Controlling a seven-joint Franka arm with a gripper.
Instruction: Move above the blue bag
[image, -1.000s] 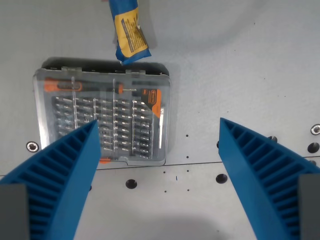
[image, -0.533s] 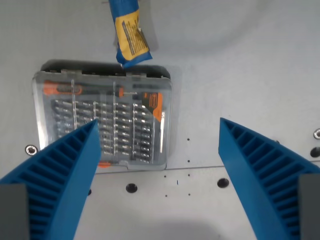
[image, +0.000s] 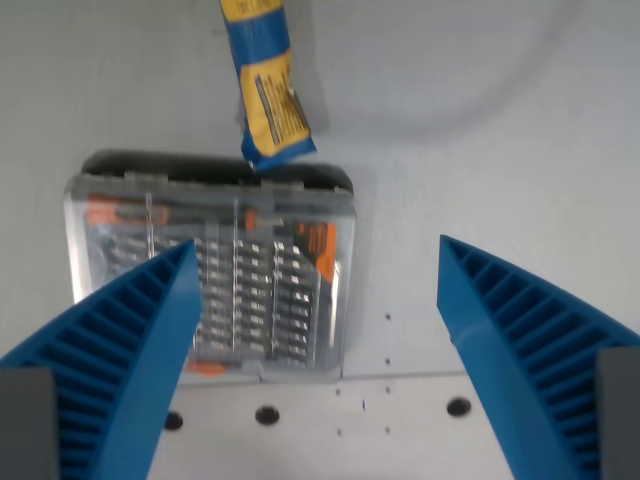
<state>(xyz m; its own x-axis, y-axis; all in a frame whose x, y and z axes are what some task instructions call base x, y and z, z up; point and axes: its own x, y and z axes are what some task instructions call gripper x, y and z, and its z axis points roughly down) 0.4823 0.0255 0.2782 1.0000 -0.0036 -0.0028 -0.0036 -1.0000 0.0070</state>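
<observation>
Claw is spread wide, nothing held. Blue bag is seen at top centre on the desk, touching the bit case. More bag is now in frame than before; approach unfinished.

Bag beyond bit case, overlapping its far edge.

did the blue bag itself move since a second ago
No. The blue bag sits lower in the wrist view, but the bit case shifted down too, and its end remains at the case's edge: the camera moved.
</observation>
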